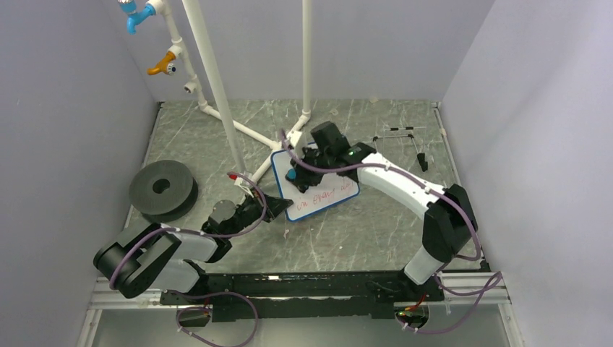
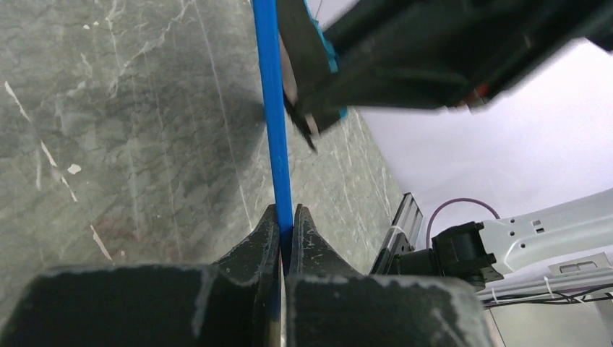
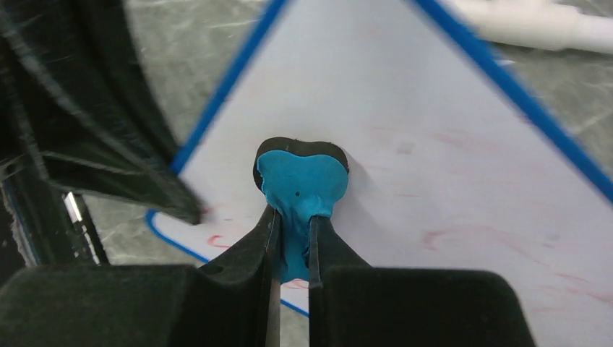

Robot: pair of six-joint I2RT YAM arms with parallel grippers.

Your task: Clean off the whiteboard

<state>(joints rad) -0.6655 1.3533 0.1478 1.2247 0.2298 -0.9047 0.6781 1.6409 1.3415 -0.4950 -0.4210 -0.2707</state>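
Nearest me the left fingers (image 2: 253, 249) pinch shut on the whiteboard (image 3: 434, 123) held above the counter (image 1: 347, 242), while the right fingers (image 3: 246, 253) squeeze a blue eraser (image 3: 301, 181) against it, mid-wipe, and next should rub the red writing (image 1: 327, 196).

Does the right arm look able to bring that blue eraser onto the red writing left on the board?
Probably yes. The right gripper holds the blue eraser against the whiteboard, and the red writing lies on open board beside it. The left gripper pinches only the rim, off to one side.
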